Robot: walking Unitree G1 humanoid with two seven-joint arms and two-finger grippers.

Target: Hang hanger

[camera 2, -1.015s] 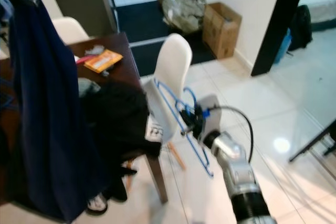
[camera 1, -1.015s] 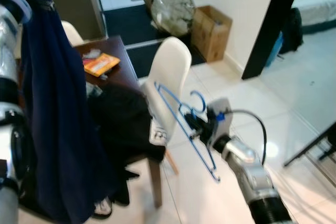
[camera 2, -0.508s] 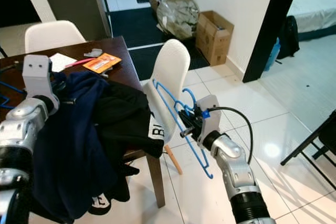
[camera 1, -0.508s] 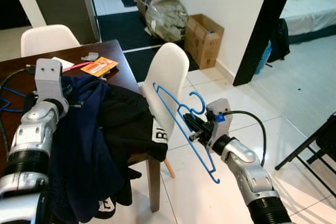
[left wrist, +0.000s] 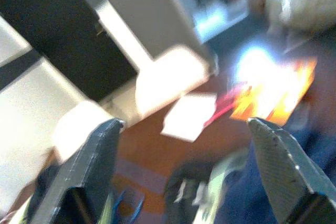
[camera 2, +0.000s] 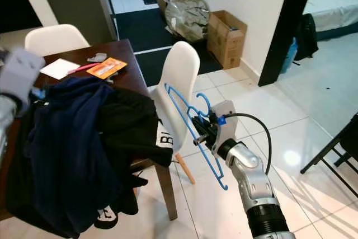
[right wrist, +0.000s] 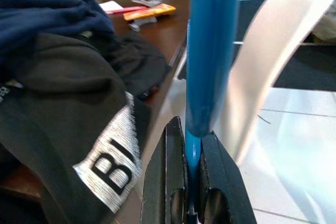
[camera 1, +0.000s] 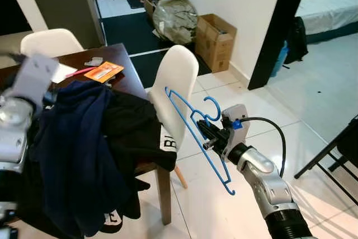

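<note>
A blue wire hanger (camera 1: 184,117) is held tilted in the air, and my right gripper (camera 1: 210,138) is shut on it just below the hook. In the right wrist view the hanger (right wrist: 207,51) rises straight out from between the closed fingers (right wrist: 168,171). The hanger is just right of a white chair (camera 1: 176,82). A navy garment (camera 1: 78,138) lies draped over black clothing (camera 1: 137,132) at the dark wooden table's (camera 1: 123,62) edge. My left arm (camera 1: 22,90) is raised at the far left over the table. Its gripper (left wrist: 184,156) is open with nothing between the fingers (left wrist: 89,166).
An orange packet (camera 1: 103,71) and white paper (camera 2: 59,68) lie on the table, with a second white chair (camera 1: 47,42) behind. A cardboard box (camera 1: 215,34) and a stuffed bag (camera 1: 176,18) stand by the wall. A black pillar (camera 1: 277,26) and black frame legs (camera 1: 330,158) are on the right; white tile floor lies between.
The navy garment, held high by my left gripper a second ago, has come down onto the pile and been let go. The left arm has moved leftward. The right gripper and hanger barely moved.
</note>
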